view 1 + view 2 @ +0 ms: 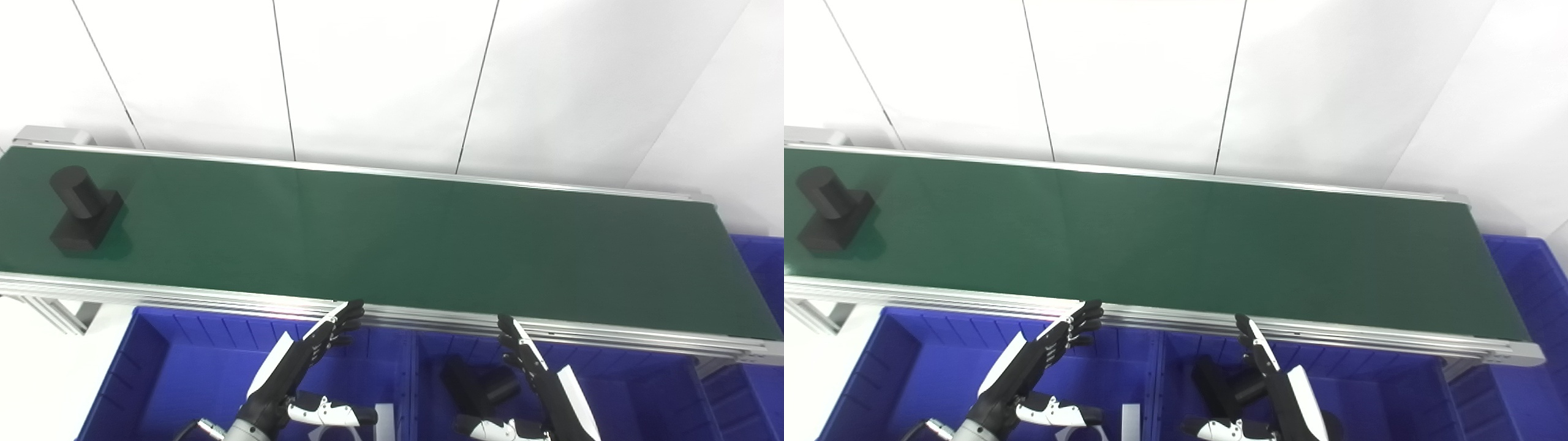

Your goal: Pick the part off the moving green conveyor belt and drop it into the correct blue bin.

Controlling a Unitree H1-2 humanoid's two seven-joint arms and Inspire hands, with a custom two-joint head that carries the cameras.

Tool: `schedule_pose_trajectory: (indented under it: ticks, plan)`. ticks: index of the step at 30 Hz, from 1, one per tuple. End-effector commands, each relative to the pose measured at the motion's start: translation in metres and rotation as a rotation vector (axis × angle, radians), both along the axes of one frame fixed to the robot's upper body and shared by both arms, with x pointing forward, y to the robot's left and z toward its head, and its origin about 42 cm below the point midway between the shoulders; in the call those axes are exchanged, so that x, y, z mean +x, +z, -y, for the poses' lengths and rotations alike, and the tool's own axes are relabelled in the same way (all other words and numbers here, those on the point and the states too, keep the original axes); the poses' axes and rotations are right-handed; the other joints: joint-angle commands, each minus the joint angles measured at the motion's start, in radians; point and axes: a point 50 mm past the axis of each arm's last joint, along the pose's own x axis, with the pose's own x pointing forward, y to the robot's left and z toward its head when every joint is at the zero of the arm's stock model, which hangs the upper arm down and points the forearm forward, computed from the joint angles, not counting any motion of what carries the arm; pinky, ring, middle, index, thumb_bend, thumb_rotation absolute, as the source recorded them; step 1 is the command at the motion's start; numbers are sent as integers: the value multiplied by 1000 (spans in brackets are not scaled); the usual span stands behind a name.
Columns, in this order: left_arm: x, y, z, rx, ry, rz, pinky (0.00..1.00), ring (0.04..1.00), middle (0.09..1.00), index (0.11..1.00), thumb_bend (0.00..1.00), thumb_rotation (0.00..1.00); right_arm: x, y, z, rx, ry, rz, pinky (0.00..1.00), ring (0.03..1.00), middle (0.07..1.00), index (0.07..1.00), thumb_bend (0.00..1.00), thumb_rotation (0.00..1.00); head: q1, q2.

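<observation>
Black plastic part point(82, 211), a square block with a thick round peg standing out of it, sits at the far left end of the green conveyor belt point(392, 245), between the belt's two silver rails. Its peg leans up and away toward the back left, so the long axis runs diagonally across the belt rather than along it.

Your left hand point(306, 361) is the nearer one, yet the part lies well apart from it, off to the left and beyond the near rail. That hand hovers over the left blue plastic bin point(153, 367) with fingers apart and stretched toward the rail, holding nothing. Your right hand point(533, 367) hangs over the middle blue bin point(643, 380), fingers likewise spread and empty; a similar black part point(474, 383) already lies in that bin, just beside the hand.

Judging from this, you reach left with the left hand, or let the belt bring the part closer.
</observation>
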Motion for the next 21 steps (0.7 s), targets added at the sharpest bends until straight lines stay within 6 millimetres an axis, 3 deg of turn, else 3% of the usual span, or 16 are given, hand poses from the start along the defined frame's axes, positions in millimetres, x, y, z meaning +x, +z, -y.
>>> schedule_pose_trajectory:
  ticks: [1,21]
  plan:
    - [7,10,2,-17,9,76,799,860,895,902,926,370,3,7,-1,13,-4,61,851,915,945,957,852,334,0,-1]
    - [8,9,4,-26,14,80,799,858,897,906,916,349,3,5,0,23,-10,55,828,914,948,959,859,338,4,-6]
